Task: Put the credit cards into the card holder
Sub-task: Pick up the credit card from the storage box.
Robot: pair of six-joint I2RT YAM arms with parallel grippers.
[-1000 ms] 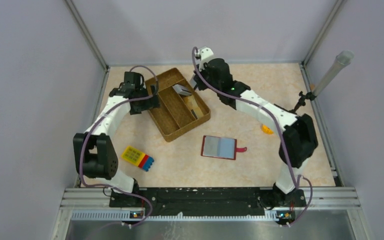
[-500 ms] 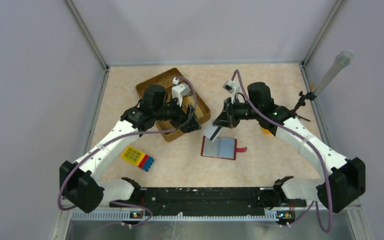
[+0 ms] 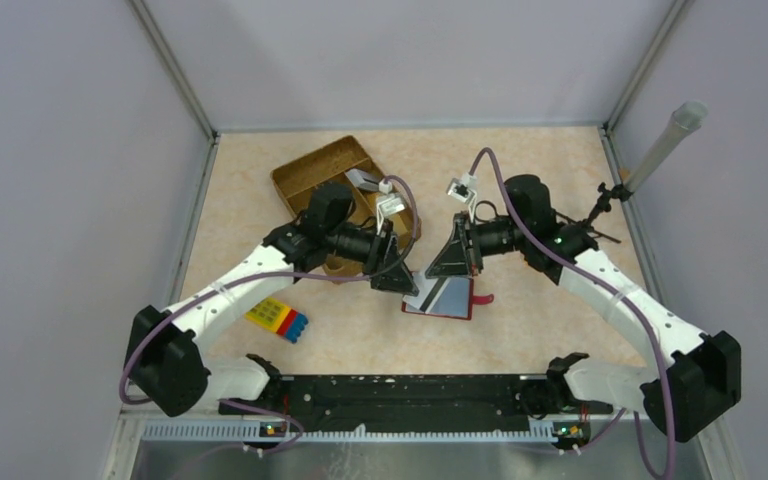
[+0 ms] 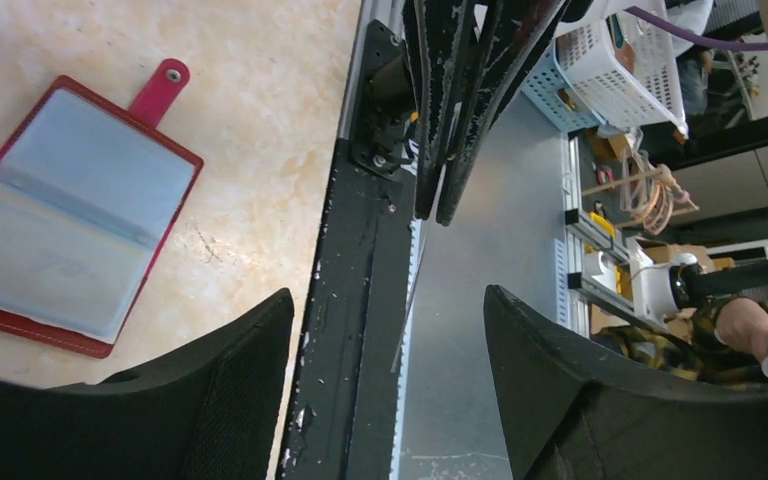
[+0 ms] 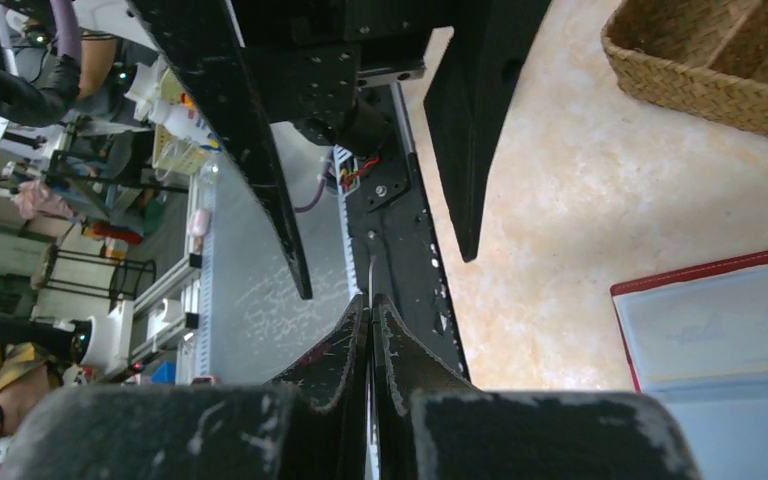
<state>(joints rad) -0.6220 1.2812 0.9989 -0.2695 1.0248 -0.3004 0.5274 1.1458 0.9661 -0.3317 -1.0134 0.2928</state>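
So, nearest the arm bases a chunky yellow-red-blue toy block [image 3: 275, 318] lies on the beige marbled table [image 3: 360, 338], left of centre and well apart from everything else. Further in, near table centre, a flat red card holder with clear plastic pockets [image 3: 447, 299] lies open, its red snap tab pointing right. Both arms meet just above its left end. The right gripper [image 3: 440, 272] is pinched closed on a thin grey-silver credit card [image 3: 424, 295]. The card hangs tilted over the holder's left pocket; can't tell whether it touches it. In the right wrist view the right gripper [image 5: 372, 305] has its jaws tight together, and the credit card [image 5: 370, 280] shows only as a thin edge sticking out past the tips. The left gripper [image 3: 400, 280] sits just left of the card with its jaws spread, holding nothing. In the left wrist view the left gripper [image 4: 388, 300] straddles the card edge, with a gap on each side. There the card holder [image 4: 60, 220] is off to the left, pockets up. Behind the left arm is a brown woven basket with long compartments [image 3: 310, 175]. Another grey card [image 3: 364, 180] lies in its right-hand compartment, and the rest of that compartment is hidden by the arm.
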